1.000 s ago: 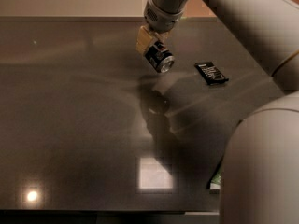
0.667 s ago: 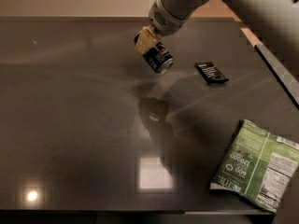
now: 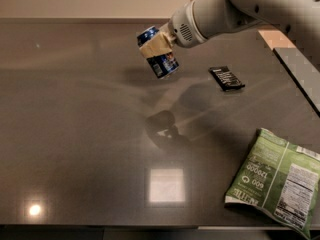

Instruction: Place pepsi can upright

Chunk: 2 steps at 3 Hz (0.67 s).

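Note:
The pepsi can (image 3: pixel 161 59) is dark blue with a silver top. It hangs in the air above the far middle of the dark table (image 3: pixel 75 134), tilted slightly with its top up and to the left. My gripper (image 3: pixel 156 47) is shut on the can around its upper half, with a tan finger pad (image 3: pixel 154 46) across its side. The white arm reaches in from the upper right. The can's shadow lies on the table below it.
A flat black wrapped bar (image 3: pixel 226 78) lies on the table to the right of the can. A green snack bag (image 3: pixel 277 179) lies at the front right. The table's right edge (image 3: pixel 299 79) runs along the far right.
The arm has swung so the can is lifted higher and turned nearer to upright. The arm no longer covers the front right, so the green bag shows.

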Tool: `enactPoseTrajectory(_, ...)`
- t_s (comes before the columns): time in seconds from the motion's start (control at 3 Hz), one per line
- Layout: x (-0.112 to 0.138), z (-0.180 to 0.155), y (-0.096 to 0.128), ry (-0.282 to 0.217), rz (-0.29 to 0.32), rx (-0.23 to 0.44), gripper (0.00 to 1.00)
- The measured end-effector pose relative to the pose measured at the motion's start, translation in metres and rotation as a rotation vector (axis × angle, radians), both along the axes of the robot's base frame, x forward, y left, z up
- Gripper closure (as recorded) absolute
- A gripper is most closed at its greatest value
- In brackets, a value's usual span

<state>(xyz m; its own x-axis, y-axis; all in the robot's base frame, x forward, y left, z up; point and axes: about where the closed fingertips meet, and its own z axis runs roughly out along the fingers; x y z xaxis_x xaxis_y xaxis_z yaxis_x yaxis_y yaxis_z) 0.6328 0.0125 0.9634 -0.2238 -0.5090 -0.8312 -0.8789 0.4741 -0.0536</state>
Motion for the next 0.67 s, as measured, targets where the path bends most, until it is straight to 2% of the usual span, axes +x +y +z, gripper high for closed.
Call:
enactPoseTrajectory(0.33, -0.009, 0.009, -0.005, -0.079, 0.049, 0.112, 1.0)
enactPoseTrajectory(0.67, -0.023, 0.012, -0.022, -0.144, 0.097, 0.233, 1.0)
